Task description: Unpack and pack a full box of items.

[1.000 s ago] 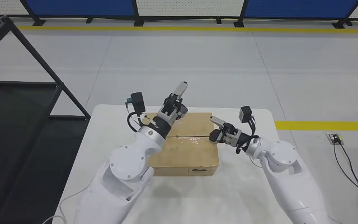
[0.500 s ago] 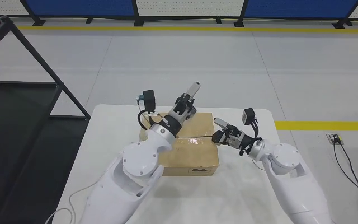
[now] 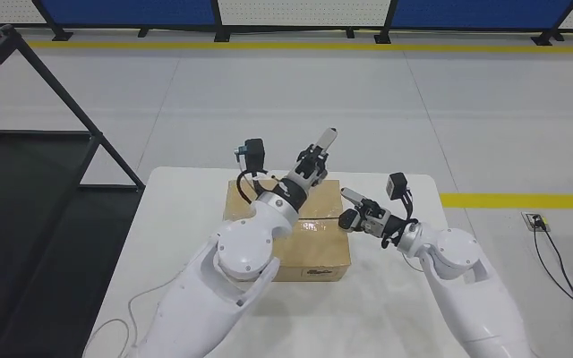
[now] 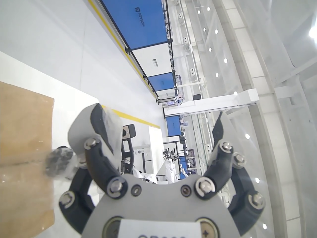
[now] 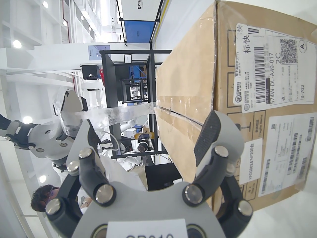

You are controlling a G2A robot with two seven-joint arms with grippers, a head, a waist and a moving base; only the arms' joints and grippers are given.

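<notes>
White tabletop (image 3: 170, 233) carries the brown cardboard box (image 3: 309, 246), which sits near the middle, closer to the far edge. Its top flaps lie flat, and a thin dark seam (image 5: 178, 116) runs between them along the length of the lid.

Over the far part of the box the left gripper (image 3: 324, 141) hangs in the air, angled up and away from the robot. Its claw is released, the two fingers spread wide with nothing between them.

The right gripper (image 5: 148, 134) sits just beside the box's right end face, near the top edge where the seam ends. Its claw is likewise released and grasps nothing; whether a fingertip touches the cardboard cannot be told.

That end face bears a white shipping label (image 5: 270, 65) with barcodes and a square code. A second printed label (image 5: 284, 149) sits next to it under a glossy film.

A strip of clear packing tape (image 5: 118, 113) stretches from the seam's end at the box edge across to the left gripper. There it clings, crumpled, to the dark pad of one finger (image 4: 99, 120).
</notes>
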